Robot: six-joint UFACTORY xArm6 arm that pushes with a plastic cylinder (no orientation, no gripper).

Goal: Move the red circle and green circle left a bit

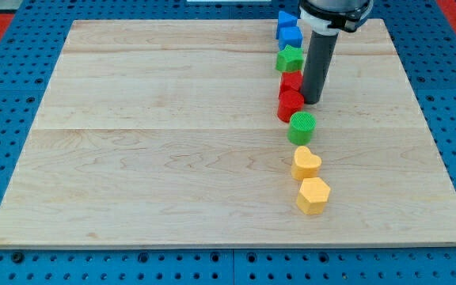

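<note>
The red circle [290,104] stands right of the board's centre, with the green circle [302,127] just below and slightly right of it, nearly touching. My tip [313,100] is down on the board right beside the red circle's right side and just above the green circle. The dark rod rises from there toward the view's top.
Other blocks form a rough column: two blue blocks [289,28] at the top, a green star [290,58], a red block [292,80] partly behind the rod, then a yellow heart [306,163] and a yellow hexagon [313,195] below. The wooden board [172,142] lies on blue pegboard.
</note>
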